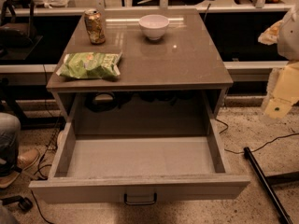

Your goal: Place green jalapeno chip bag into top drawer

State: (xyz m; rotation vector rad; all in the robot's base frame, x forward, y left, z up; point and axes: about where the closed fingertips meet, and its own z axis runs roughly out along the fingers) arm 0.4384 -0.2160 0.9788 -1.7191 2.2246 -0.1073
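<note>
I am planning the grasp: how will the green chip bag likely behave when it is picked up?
The green jalapeno chip bag looks crinkled and puffy, so it is probably light and floppy, likely deforming when squeezed. It lies flat, so it should not roll. The gripper hangs at the right, away from it.

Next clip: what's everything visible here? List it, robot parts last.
green jalapeno chip bag: one, light green, lying on the cabinet top, front left
drink can: one, gold-brown, upright, back left of the top
bowl: one, white, back centre of the top
cabinet: one, grey-brown, centre of view
top drawer: one, grey-brown, pulled open, nothing inside
cables: several, black, on the floor
pole: one, black, on the floor at lower right
shoe: one, brown, lower left
gripper: one, pale yellow, right edge, beside the cabinet, apart from the bag
</note>
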